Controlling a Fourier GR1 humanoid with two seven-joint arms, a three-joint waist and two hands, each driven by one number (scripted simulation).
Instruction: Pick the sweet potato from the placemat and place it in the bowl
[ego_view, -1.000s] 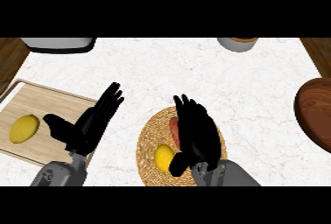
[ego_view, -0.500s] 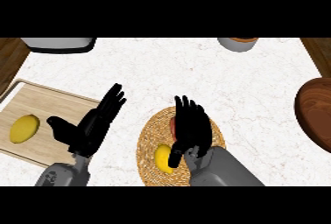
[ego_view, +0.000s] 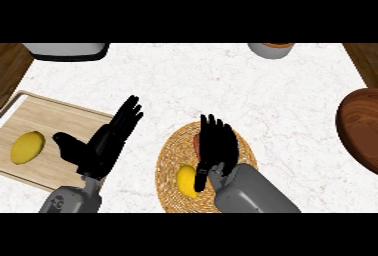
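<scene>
White marble counter (ego_view: 221, 85), woven placemat (ego_view: 171, 165), wooden cutting board (ego_view: 52, 125), dark wooden bowl (ego_view: 360, 125)

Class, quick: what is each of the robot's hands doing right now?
Left hand: open, fingers straight, holding nothing, at the cutting board's edge.
Right hand: open, over the sweet potato on the placemat, not gripping.

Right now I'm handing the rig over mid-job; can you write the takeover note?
Right robot hand: over the woven placemat, fingers straight, covering most of the sweet potato; not gripped.
Left robot hand: open, resting by the cutting board.
A yellow item also lies on the placemat.
Bowl: at the right edge, nothing visible inside.
Done: approach. Left: grasp, lift, carry to the bowl, release.
</scene>
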